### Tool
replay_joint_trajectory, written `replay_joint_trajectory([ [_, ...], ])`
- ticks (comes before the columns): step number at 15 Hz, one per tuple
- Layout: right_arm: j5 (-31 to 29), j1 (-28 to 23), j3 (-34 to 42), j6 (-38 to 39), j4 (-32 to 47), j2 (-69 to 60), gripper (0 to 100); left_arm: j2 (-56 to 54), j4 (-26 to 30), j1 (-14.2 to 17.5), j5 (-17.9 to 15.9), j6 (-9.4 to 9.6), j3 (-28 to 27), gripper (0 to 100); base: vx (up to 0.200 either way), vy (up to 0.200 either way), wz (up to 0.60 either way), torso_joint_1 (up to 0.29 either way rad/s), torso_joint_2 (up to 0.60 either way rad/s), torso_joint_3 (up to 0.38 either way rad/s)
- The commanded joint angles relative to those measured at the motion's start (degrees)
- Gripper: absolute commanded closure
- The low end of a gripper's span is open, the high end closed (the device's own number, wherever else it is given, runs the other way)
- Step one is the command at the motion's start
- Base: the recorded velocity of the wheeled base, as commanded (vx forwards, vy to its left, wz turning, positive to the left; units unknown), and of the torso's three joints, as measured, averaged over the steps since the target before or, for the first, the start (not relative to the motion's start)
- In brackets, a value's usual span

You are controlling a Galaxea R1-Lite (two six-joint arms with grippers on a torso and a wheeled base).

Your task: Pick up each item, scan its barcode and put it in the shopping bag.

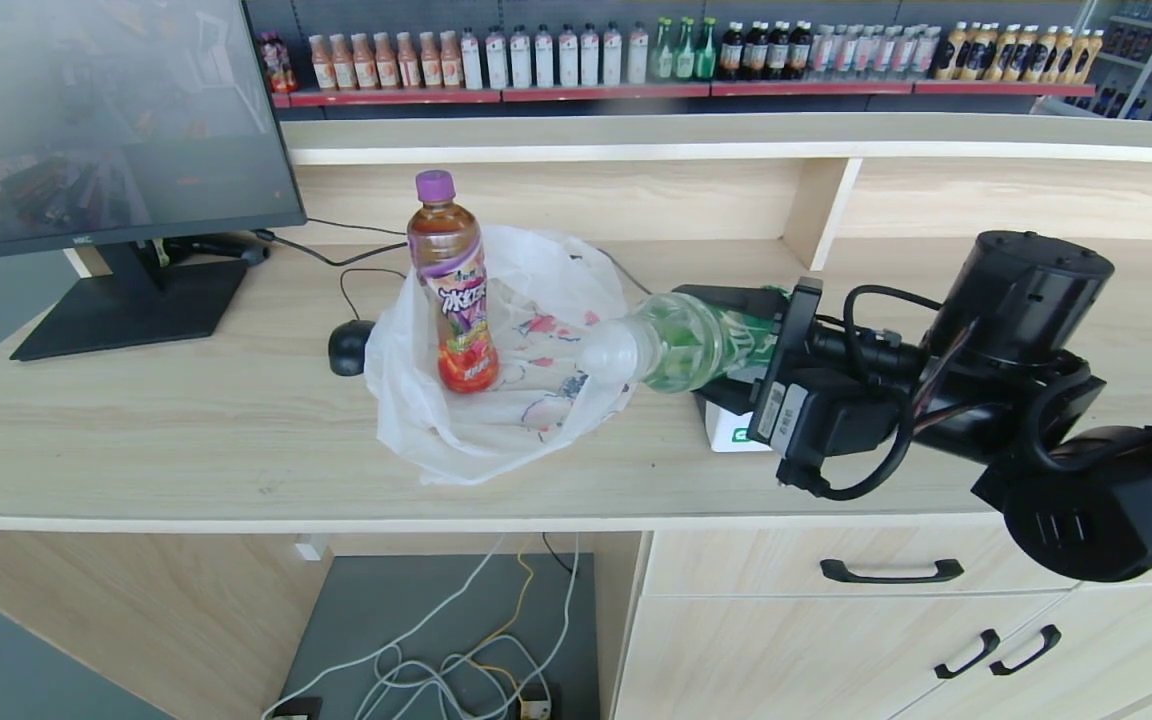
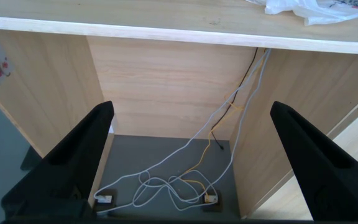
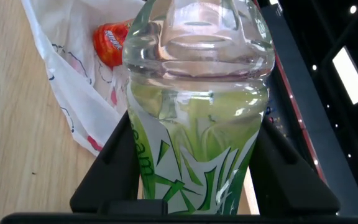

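nearest, in front of the shopping bag (image 2: 316,9), the left tool (image 2: 191,107) is held in front of the bench (image 1: 186,430) edge, its two dark wedge-shaped fingers spread wide with nothing between them (loose cables lie on the floor beyond).

to the right of the bag, the right tool (image 1: 736,340) pinches a clear plastic bottle (image 1: 681,345) around its green-printed label. the bottle lies on its side above the bench, its pale cap end touching or just over the bag's right rim. close up, the bottle (image 3: 197,93) is ribbed and glossy, with pale liquid inside, and the black fingers press on both sides of it. under the tool, just right of the bag, sits a small white box (image 1: 731,430) with a green mark.

the bag itself is thin, crinkled white film with red and blue print, slumped open on the pale wood-grain bench. inside it stands a tea bottle (image 1: 451,290), upright, purple-capped, amber above and orange-red at the base.

so i judge one item bagged and the second at the bag's mouth, not yet inside; whether its barcode was read, i cannot tell.

just left of the bag is a rounded black mouse (image 1: 348,347); farther left and behind, a flat dark monitor (image 1: 106,110); far behind the bag, shelf rows of bottles (image 1: 696,50).
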Motion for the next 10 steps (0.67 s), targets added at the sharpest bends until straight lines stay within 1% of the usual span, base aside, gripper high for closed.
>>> replay_joint_trajectory([
  [1, -1.14, 0.44, -0.23, 2.1, 0.0, -1.86, 100, -0.02, -0.01, 0.04, 0.01, -0.01, 0.0, 0, 0.0, 0.0, 0.0, 0.0, 0.0, 0.0],
  [3, -2.54, 0.35, -0.32, 5.35, 0.0, -3.7, 100, -0.02, -0.01, 0.04, 0.01, -0.01, 0.0, 0, 0.0, 0.0, 0.0, 0.0, 0.0, 0.0],
  [4, -6.32, 1.41, -1.72, 11.41, -0.09, -5.11, 100, -0.02, -0.01, 0.04, 0.01, -0.01, 0.0, 0, 0.0, 0.0, 0.0, 0.0, 0.0, 0.0],
  [7, -9.13, 2.37, -4.01, 19.59, -0.35, -5.02, 100, -0.02, -0.01, 0.04, 0.01, -0.01, 0.0, 0, 0.0, 0.0, 0.0, 0.0, 0.0, 0.0],
  [8, -10.45, 2.2, -3.75, 25.21, -2.02, -4.93, 100, -0.02, -0.01, 0.04, 0.01, -0.01, 0.0, 0, 0.0, 0.0, 0.0, 0.0, 0.0, 0.0],
  [10, -13.88, 2.11, -3.57, 33.47, -7.21, -3.44, 100, -0.02, -0.01, 0.04, 0.01, -0.01, 0.0, 0, 0.0, 0.0, 0.0, 0.0, 0.0, 0.0],
])
